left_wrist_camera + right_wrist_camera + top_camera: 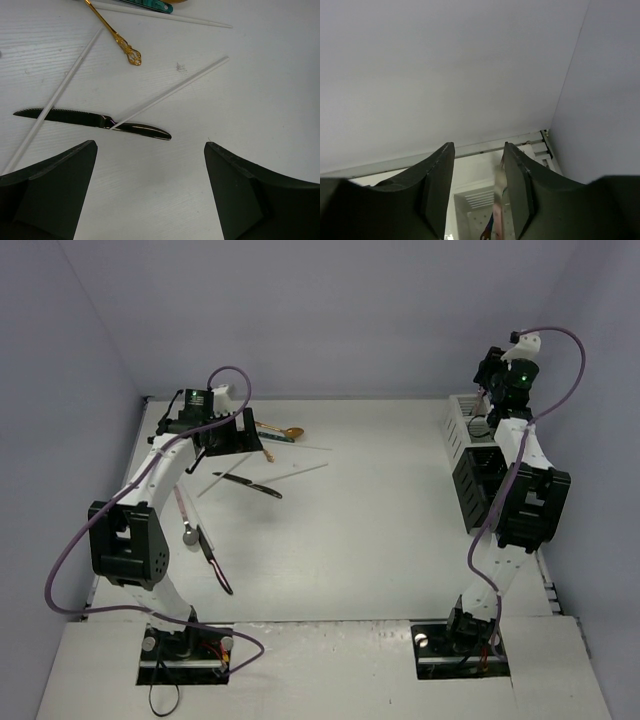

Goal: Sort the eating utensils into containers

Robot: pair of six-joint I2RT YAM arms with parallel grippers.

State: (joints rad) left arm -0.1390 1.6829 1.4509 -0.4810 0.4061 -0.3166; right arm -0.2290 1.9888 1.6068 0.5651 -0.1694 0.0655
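The left arm (160, 465) and right arm (510, 455) are white with black joint blocks, purple cables (55, 570) and green wrist lights (193, 395).

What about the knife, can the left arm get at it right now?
Probably yes: the left fingers hang open close to the knife; only two chopsticks touch it, and they could get nudged.

1. We see a white table (260, 75) with fine grey grain lines.
2. The knife (90, 121) is glossy black, and its blade edge is serrated.
3. The spoon handle (120, 40) is gold with ornate filigree.
4. The chopsticks (170, 92) are plain white.
5. The white container (460, 420) and the black container (478, 490) have slotted sides.
6. The cables (52, 575) are purple.
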